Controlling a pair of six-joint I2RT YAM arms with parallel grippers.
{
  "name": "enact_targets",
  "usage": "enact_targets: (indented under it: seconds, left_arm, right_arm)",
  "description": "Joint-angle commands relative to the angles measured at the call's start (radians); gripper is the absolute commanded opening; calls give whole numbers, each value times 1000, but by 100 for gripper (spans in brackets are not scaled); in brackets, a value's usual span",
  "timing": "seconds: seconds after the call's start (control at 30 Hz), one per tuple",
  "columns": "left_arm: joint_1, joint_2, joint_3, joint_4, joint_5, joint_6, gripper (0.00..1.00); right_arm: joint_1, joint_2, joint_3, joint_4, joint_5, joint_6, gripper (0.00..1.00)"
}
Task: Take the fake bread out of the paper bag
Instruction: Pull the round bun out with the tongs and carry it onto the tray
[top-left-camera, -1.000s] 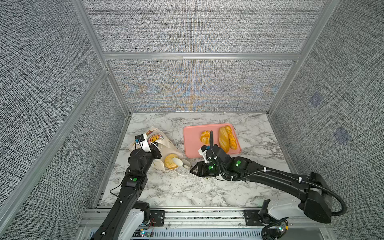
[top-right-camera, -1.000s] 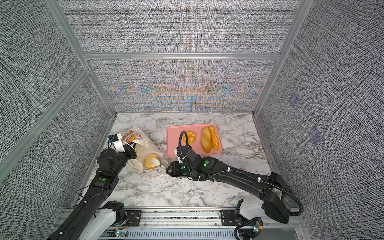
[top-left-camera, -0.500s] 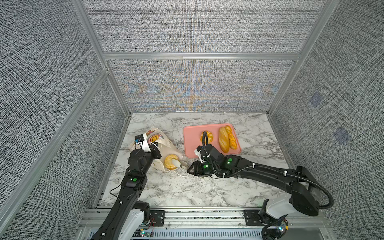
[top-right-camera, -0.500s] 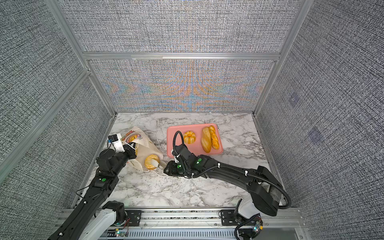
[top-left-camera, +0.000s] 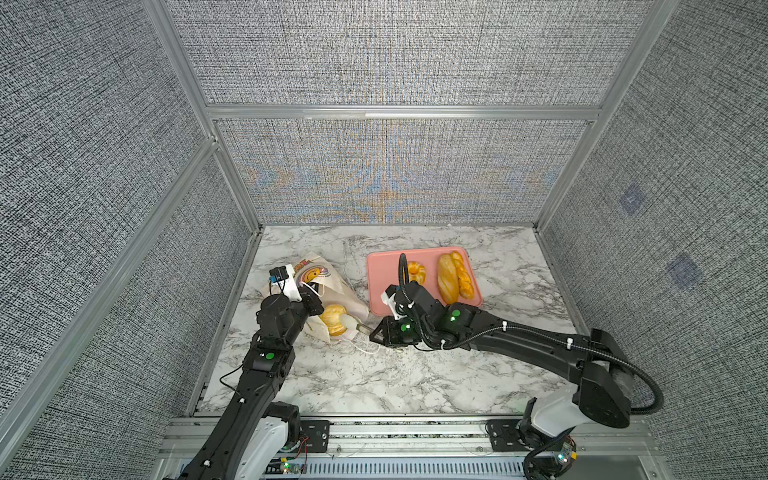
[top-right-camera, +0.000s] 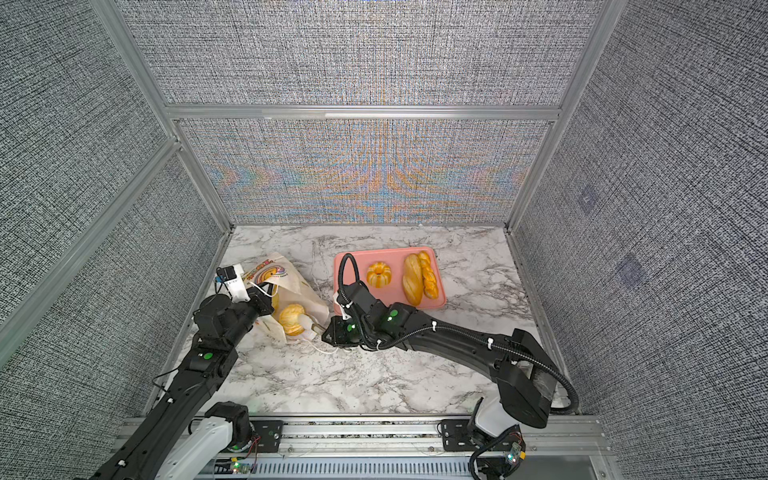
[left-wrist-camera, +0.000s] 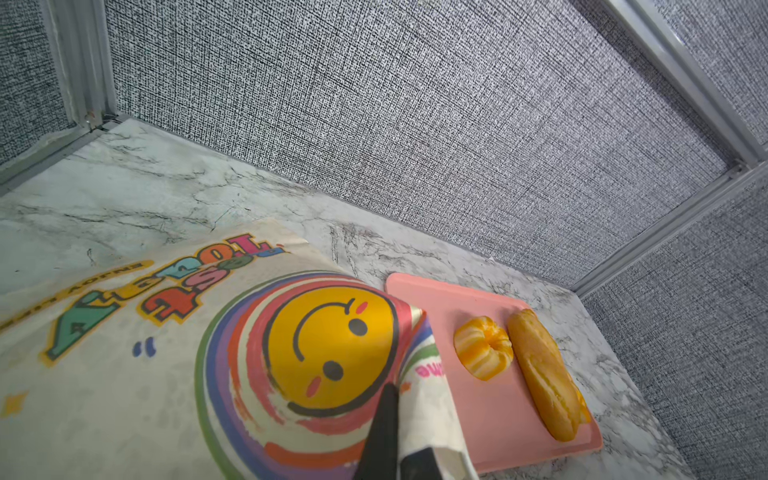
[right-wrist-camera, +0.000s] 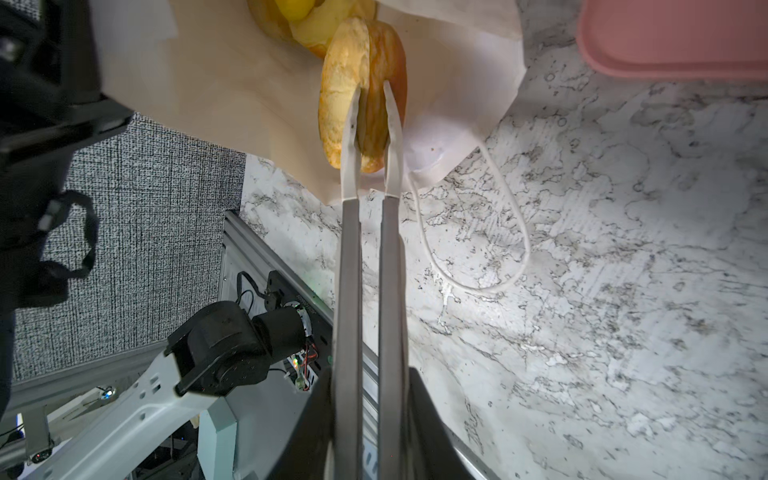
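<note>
Pinching the bag (left-wrist-camera: 124, 374) rim tight, my left hand (top-left-camera: 312, 304) props the mouth open toward the right hand (top-left-camera: 380, 333), so the tongs (right-wrist-camera: 348, 249) get a straight path in. The right hand is clamped on the tongs, whose tips nip a bun (right-wrist-camera: 345, 83) at the mouth just ahead of it. More bread (right-wrist-camera: 299, 12) sits deeper in. Three pieces lie on the tray (top-left-camera: 382, 270) just beyond the right hand. Since a second ago the right hand has squeezed down, closing the tongs. The bag and left hand haven't shifted.
</note>
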Motion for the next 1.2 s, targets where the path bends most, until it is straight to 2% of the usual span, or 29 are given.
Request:
enact_targets:
  seconds: [0.0,0.17,0.4,0.47,0.6,0.67,0.9,1.17]
  left_arm:
    - [2,22,28,-53,-80,-89,0]
    - [1,69,83,-83,-126,-136,0]
    - [1,117,131,-93,-177,-132,0]
    - [1,120,136,-101,-167,-113,0]
    - [2,115,133,-97,-104,-68,0]
    - [2,107,129,-97,-75,-63,0]
    - [2,63,103,-89,-36,-42,0]
    - [2,29,94,-98,-27,-12,0]
  right_arm:
    - [0,-29,26,-89,59,-75,0]
    - [33,-101,70,-218,180,-118,0]
    - [64,-183,92,-350,278,-120,0]
    - [68,-199,143,-490,376,-130,0]
    - [72,-203,228,-771,646,-106,0]
    - [72,-176,252,-891,758,-89,0]
    - [70,39,400,-1177,998,-22,0]
    - [59,296,539,-1221,1085,-64,0]
